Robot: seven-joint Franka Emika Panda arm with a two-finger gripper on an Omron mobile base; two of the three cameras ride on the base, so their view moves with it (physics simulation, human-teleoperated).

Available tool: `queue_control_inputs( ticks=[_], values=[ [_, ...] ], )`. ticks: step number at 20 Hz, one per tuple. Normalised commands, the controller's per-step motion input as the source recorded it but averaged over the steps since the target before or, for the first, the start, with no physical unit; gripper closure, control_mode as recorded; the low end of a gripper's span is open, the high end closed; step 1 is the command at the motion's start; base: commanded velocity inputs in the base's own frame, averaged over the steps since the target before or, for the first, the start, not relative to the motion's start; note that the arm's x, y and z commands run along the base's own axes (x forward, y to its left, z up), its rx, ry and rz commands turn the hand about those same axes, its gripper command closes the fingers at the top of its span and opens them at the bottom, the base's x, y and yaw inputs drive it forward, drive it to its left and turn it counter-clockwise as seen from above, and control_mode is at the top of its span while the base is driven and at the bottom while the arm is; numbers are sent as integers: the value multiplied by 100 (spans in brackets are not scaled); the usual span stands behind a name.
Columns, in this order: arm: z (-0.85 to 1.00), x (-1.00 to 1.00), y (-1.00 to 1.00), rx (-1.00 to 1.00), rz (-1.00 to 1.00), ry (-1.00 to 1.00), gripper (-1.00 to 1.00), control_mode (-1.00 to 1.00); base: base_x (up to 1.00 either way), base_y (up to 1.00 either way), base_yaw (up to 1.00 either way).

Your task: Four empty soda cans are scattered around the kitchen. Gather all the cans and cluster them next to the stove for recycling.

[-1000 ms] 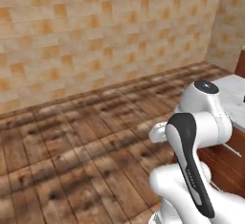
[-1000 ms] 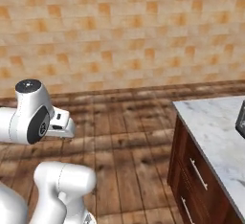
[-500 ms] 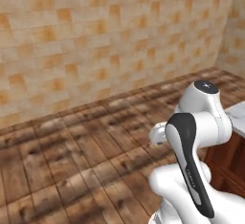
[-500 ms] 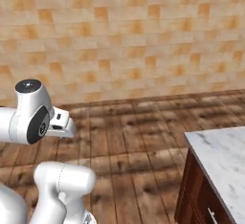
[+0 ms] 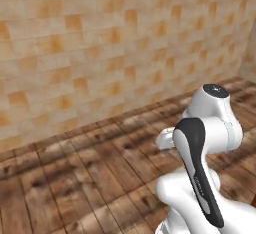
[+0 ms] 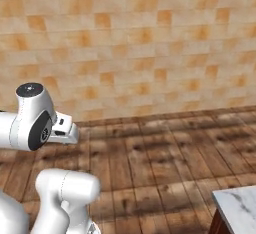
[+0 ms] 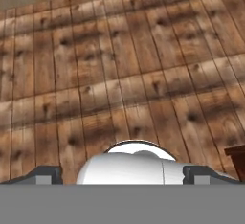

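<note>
We see the arm (image 5: pixel 200 148) folded up close over its base, elbow high, the hand tucked low in front of it. In the hand view the gripper (image 7: pixel 122 175) looks down at the wooden floor (image 7: pixel 119 74); its two dark fingertips (image 7: pixel 45 174) sit far apart at the left and right of the bottom edge, so we read the jaws as wide, with nothing between them

Ahead, in both base views, the tiled wall (image 5: pixel 100 48) in tan and orange squares runs across the far side, and the plank floor (image 6: pixel 165 158) fills the near ground. At the near right of the right base view a corner of the marble counter (image 6: pixel 237 210) with a dark wooden side shows; the same dark corner (image 7: pixel 237 158) shows at the right edge of the hand view

Against the earlier frames: the whole picture has shifted, so we take it that the base has moved forward, not the things. A second ago the counter took up much of the right of the right base view, with drawer fronts and a dark object on it; half a second ago less of it; now only its corner is left. In the left base view the counter edge at the far right has slid out. The arm keeps the same folded pose throughout

Soda cans and stove: we cannot place them from these frames
</note>
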Motion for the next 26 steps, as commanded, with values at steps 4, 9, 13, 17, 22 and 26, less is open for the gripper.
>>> queue_control_inputs(
  ticks=[4, 9, 13, 17, 22, 26],
  values=[
    [0, 0, 0, 0, 0, 0, -100, 100, 100, -77, -13],
    [0, 0, 0, 0, 0, 0, -100, 100, 77, -66, -56],
    [0, 0, 0, 0, 0, 0, -100, 100, 69, -55, -61],
    [0, 0, 0, 0, 0, 0, -100, 100, 85, 37, -46],
    [0, 0, 0, 0, 0, 0, -100, 100, 29, -27, 8],
    [0, 0, 0, 0, 0, 0, -100, 100, 86, 32, -33]
  ],
)
